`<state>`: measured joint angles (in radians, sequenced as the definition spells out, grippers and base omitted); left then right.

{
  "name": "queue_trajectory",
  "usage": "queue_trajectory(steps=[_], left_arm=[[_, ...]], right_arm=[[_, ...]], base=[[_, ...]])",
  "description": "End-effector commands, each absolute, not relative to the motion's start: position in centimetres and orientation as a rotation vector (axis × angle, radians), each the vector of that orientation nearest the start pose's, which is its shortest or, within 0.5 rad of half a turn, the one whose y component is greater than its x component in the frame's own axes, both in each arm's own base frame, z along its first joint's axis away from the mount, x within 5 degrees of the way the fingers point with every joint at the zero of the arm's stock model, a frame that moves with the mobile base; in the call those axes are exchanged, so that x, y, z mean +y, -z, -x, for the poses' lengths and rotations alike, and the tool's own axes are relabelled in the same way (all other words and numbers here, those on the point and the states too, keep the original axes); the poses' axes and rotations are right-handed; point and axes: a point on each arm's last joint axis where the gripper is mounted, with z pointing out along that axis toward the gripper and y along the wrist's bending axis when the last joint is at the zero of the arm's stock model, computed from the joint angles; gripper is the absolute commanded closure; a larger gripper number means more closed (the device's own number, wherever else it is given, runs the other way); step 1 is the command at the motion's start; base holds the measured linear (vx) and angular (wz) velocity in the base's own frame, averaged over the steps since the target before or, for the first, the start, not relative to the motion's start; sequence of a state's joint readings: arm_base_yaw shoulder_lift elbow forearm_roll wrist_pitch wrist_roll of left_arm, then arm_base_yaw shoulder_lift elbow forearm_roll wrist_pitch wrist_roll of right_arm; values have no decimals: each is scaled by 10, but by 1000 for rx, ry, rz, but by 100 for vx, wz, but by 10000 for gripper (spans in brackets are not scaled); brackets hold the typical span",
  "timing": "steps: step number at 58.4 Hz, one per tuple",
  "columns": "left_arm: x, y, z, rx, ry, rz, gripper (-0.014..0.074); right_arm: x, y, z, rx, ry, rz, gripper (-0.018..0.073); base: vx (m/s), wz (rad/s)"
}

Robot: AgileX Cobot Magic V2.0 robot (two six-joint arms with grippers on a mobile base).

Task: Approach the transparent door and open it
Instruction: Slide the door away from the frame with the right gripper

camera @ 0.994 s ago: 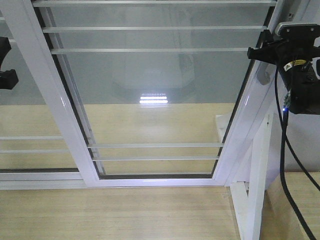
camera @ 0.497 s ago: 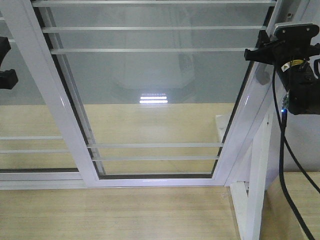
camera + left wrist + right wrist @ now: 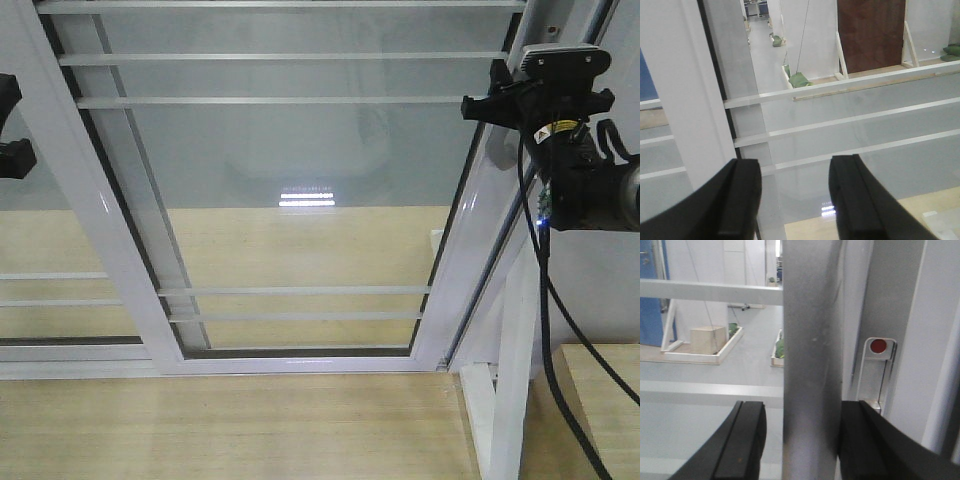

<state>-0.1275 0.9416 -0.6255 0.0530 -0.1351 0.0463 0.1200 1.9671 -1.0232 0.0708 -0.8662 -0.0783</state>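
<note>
- Black fingers [image 3: 747,440] of my right gripper [image 3: 801,407] stand either side of the grey metal pull handle [image 3: 812,340]. The jaws are parted, not clamped. The latch-side finger lies against the handle, while the other shows a slit of daylight.
- My left gripper [image 3: 792,195] has its jaws apart with nothing between them. It hangs in front of the neighbouring panel [image 3: 40,230], facing a white stile [image 3: 680,100]. I cannot tell whose stile that is.
- The transparent door [image 3: 300,160] fills the front view, and its handle-side stile [image 3: 465,260] runs up to my right gripper.
- A thin dark seam shows between that stile and the fixed jamb [image 3: 520,330]. I judge the door barely cracked, with most of the slide left to do.
- A red dot [image 3: 878,345] sits in a small metal plate beside the handle. It is probably a latch indicator, but I cannot read its state.
- Risk 1: only one finger bears on the handle. If my pull drifts off the track line, that finger may ride round the handle and slip free.
- Risk 2: if the latch is engaged, pulling loads my wrist and the frame, not the rollers.
- Risk 3: the door slides toward my left gripper, and the stile could strike it if it is left hanging there.
- Risk 4: the black cable [image 3: 545,300] hangs loose beside the jamb and could snag as the arm travels.
</note>
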Motion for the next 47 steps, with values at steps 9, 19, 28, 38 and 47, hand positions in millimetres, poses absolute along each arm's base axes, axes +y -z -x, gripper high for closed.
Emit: queue_trajectory(steps=[9, 19, 28, 38, 47], left_arm=[[-27, -351, -202, 1533, 43, -169, 146], [-27, -351, -202, 1533, 43, -169, 146], [-27, -351, -202, 1533, 43, -169, 146], [-27, -351, -202, 1533, 43, -169, 146], [-27, -351, -202, 1533, 44, -169, 146]], right_arm=[[95, -233, -404, 1343, -116, 289, 181], [106, -233, -402, 1340, -139, 308, 181], [112, -233, -400, 1341, -152, 321, 181], [113, -232, -400, 1338, -154, 333, 181], [113, -234, -399, 1338, -157, 337, 181]], base=[[0, 0], [0, 0], [0, 0], [0, 0], [0, 0]])
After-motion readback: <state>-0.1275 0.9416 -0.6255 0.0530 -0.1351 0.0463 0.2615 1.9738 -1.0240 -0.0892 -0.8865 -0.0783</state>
